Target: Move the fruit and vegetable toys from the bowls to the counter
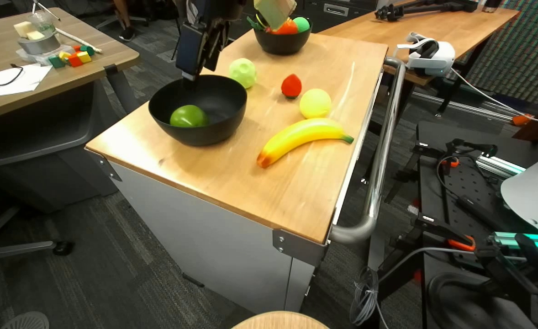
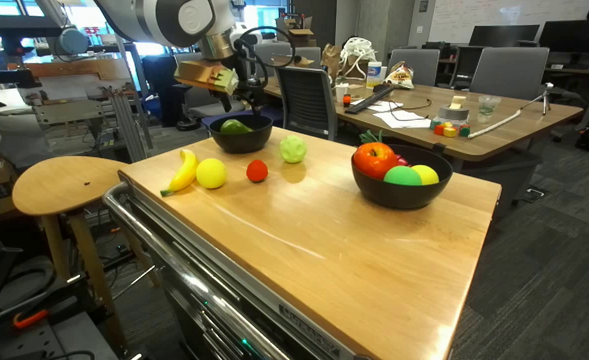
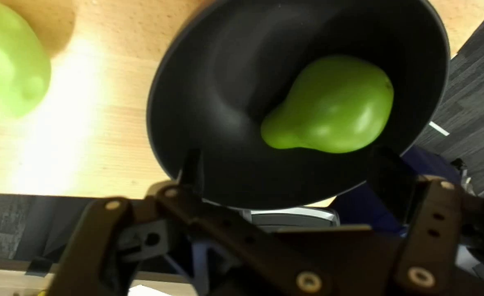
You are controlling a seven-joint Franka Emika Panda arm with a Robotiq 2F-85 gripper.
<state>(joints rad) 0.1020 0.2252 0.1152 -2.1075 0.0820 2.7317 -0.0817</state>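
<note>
Hovering with empty pincer [image 3: 289,162] spread by rim of bowl [image 1: 221,103], counting four toys [image 1: 315,103] out on desk [image 2: 324,220], leaving pear [image 3: 332,109] inside and fuller bowl [image 2: 399,195] to unload.

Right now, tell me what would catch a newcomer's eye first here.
Probably the yellow banana, lying on the wooden counter beside a round yellow toy. Next, the green pear in a black bowl, with the open gripper near that bowl's rim. Then the shiny red fruit in the other bowl.
</note>
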